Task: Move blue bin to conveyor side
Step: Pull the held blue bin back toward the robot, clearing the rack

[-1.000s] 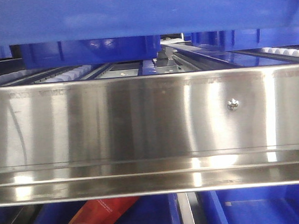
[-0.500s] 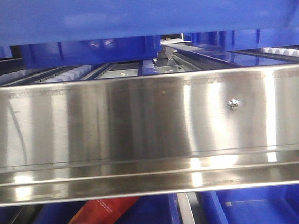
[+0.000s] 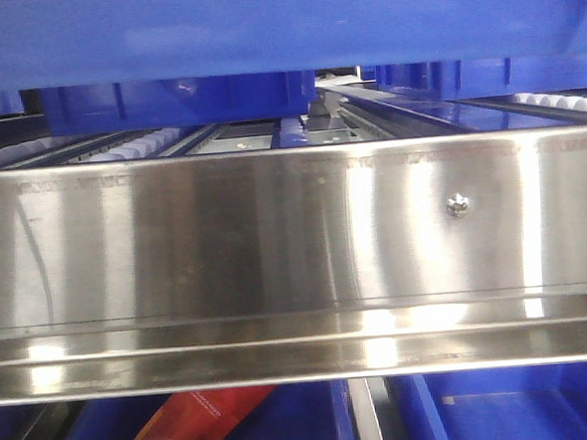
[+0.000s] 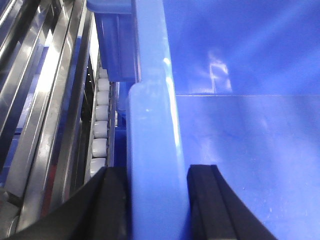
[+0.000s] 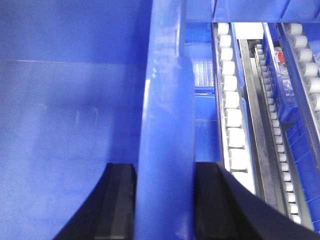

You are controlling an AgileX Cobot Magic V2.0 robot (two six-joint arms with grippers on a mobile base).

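Observation:
The blue bin [image 3: 262, 22] fills the top of the front view, held above the steel rack. My left gripper [image 4: 157, 200] is shut on the blue bin's thick left rim [image 4: 150, 125], one black finger outside the wall and one inside. My right gripper [image 5: 164, 200] is shut on the opposite rim [image 5: 167, 110] in the same way. Both wrist views look down into the bin's bare blue floor. The conveyor side is in view.
A shiny stainless-steel rack rail [image 3: 295, 240] crosses the front view. White rollers [image 4: 99, 135] run left of the bin, and more rollers [image 5: 232, 115] run on its right. Other blue bins [image 3: 177, 99] sit behind; a lower one shows a red packet [image 3: 187, 431].

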